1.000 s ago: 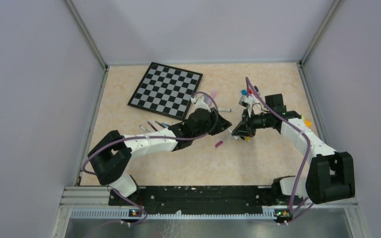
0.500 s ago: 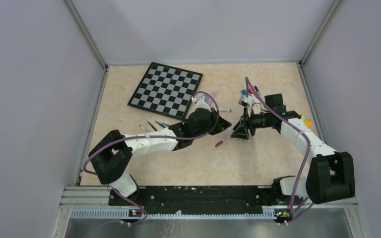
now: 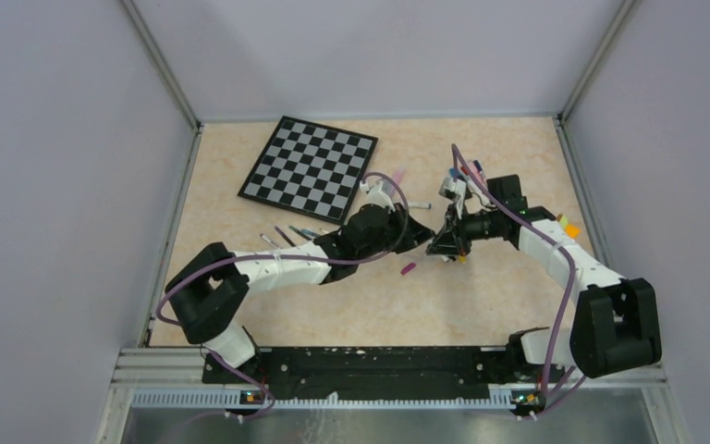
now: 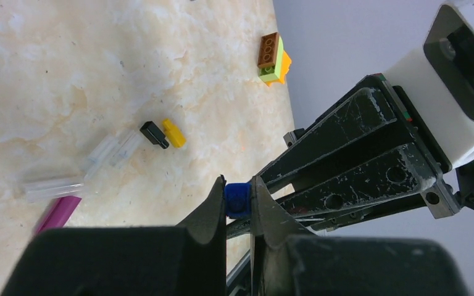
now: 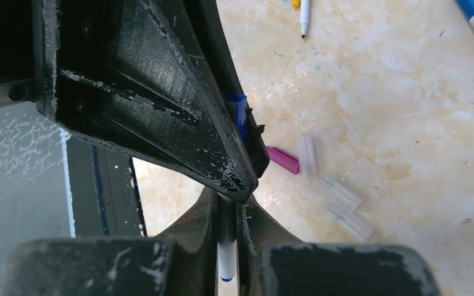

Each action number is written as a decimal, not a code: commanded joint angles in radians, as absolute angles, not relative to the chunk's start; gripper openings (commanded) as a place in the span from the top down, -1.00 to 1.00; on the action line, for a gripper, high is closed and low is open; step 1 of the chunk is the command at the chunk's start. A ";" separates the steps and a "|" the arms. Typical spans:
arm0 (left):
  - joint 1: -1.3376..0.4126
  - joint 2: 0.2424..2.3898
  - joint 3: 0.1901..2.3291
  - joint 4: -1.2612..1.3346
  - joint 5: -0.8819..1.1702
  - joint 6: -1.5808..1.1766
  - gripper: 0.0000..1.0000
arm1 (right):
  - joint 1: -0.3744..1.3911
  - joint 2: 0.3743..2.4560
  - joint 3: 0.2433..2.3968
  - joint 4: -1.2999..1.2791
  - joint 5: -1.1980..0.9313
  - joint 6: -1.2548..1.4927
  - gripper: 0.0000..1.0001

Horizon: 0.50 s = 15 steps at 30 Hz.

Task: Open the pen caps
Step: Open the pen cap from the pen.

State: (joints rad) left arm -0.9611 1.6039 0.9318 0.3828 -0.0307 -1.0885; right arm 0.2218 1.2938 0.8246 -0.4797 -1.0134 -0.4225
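no readable txt, brands or nos., none on pen, pen cap

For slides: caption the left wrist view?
Left gripper clamps the blue cap facing the right gripper; yellow cap lies loose.

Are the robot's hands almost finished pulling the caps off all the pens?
Partly. Done: loose caps lie on the table, a black cap, a yellow cap and a purple cap. In hand: the left hand pinches a blue cap while the right hand grips a white pen. Left: more pens lie near the chessboard; whether they are capped is too small to tell.
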 commanded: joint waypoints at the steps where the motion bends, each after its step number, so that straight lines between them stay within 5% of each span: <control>1: -0.963 1.588 0.923 0.463 -0.015 -1.075 0.62 | 0.233 1.316 0.846 -0.479 -1.032 -0.436 1.00; 7: -0.948 1.563 0.902 0.460 -0.020 -1.086 -0.06 | 0.234 1.310 0.848 -0.488 -1.040 -0.444 1.00; 15: -0.939 1.543 0.907 0.401 -0.045 -1.093 0.03 | 0.233 1.311 0.846 -0.491 -1.043 -0.449 1.00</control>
